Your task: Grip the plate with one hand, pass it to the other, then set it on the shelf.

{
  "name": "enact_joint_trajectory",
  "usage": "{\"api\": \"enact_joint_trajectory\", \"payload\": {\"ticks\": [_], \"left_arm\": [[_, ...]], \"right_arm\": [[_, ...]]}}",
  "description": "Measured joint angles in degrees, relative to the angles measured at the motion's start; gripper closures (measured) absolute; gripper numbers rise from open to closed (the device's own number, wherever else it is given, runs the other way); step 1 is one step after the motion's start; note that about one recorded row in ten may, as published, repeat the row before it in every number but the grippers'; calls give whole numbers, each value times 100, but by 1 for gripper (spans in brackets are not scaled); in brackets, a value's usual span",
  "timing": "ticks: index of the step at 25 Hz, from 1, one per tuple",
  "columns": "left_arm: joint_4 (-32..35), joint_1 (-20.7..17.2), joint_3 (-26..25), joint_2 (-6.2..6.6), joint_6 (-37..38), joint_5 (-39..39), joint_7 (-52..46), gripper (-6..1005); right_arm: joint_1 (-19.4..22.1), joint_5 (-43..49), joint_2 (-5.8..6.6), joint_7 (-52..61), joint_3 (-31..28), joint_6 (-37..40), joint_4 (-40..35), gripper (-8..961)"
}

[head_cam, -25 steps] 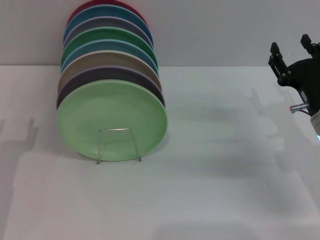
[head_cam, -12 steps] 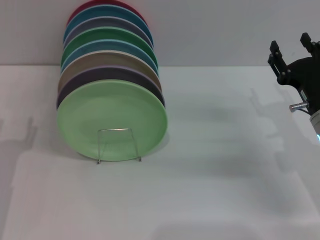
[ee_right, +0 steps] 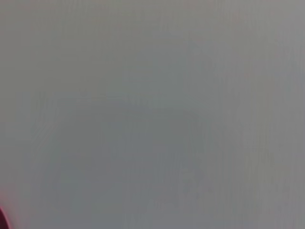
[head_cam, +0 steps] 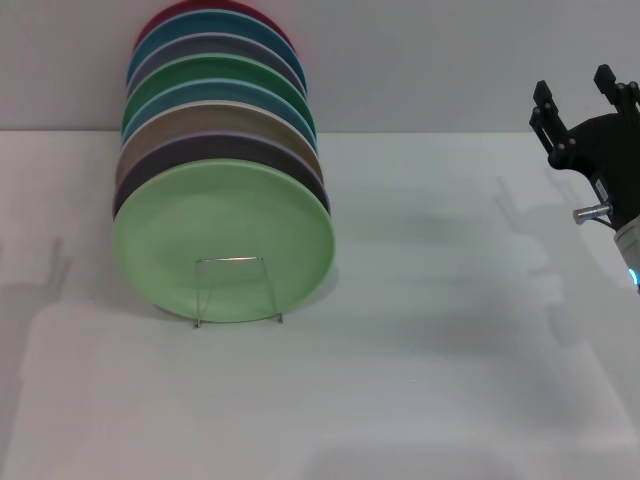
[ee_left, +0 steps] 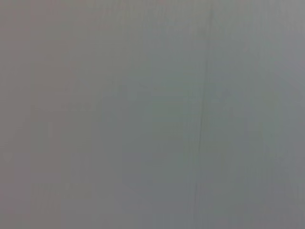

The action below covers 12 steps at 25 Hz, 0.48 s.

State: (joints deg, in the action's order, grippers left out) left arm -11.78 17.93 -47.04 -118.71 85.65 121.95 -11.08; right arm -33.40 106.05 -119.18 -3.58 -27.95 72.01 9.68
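Leaning upright in the shelf (head_cam: 237, 290), the plate (head_cam: 224, 240) fronts the stack; your right hand (head_cam: 578, 95) hovers wide, empty; left hand unseen.

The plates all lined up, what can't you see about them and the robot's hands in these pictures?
- Back plates: head view shows only their top edges; the mint-green plate in front covers the rest.
- Shelf: just its front wire loop shows; the plates hide the rest.
- Left gripper: not in any view.
- Right gripper: open, empty, its arm cut off by the head view's right edge.
- Both wrist views: only blank grey, but for a small red-pink sliver in the right one's bottom-left corner.
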Motion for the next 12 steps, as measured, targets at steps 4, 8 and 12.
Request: {"api": "enact_joint_trajectory", "payload": {"ticks": [4, 8, 12], "left_arm": [[23, -1, 0, 0, 29, 3, 0, 244], [6, -8, 26, -2, 36, 8, 0, 244], [17, -16, 29, -3, 40, 12, 0, 244]], "right_arm": [[-14, 5, 0, 5, 0, 12, 29, 269], [-10, 6, -3, 9, 9, 15, 54, 270], [6, 10, -6, -21, 21, 15, 82, 271]]}}
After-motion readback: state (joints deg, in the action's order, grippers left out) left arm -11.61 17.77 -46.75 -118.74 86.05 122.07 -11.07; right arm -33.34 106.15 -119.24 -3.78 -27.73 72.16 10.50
